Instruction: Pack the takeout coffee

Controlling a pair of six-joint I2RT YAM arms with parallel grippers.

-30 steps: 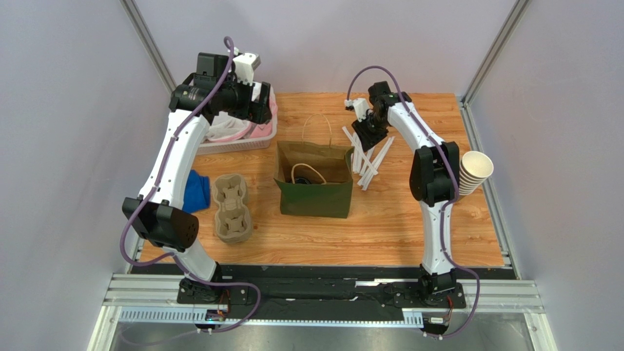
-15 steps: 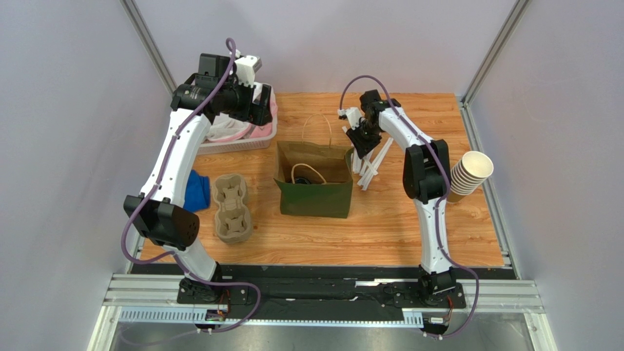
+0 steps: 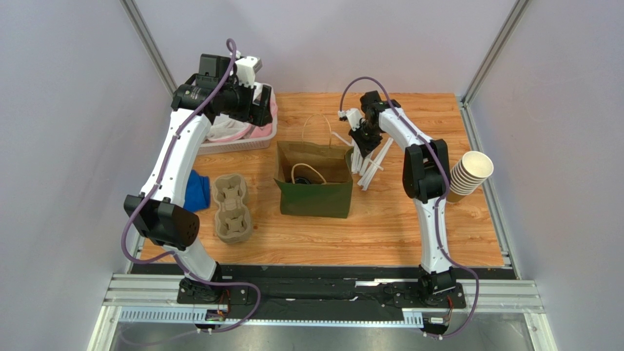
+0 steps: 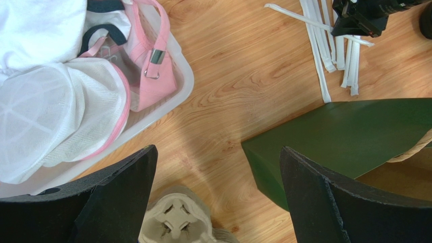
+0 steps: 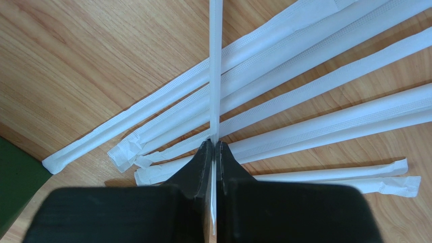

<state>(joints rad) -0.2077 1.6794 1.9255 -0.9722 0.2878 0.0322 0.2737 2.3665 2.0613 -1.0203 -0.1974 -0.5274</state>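
A lab test cell is shown. A wood-grain table (image 3: 395, 227) is enclosed by plain grey panels (image 3: 66, 146) and fronted by an aluminium rail (image 3: 505, 298).

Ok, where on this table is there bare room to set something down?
The near strip in front of the bag and carriers is bare wood, widest at the right by the cups. The far right corner behind the straws is free. Crowded: far left around the basket, and between bag and straws.
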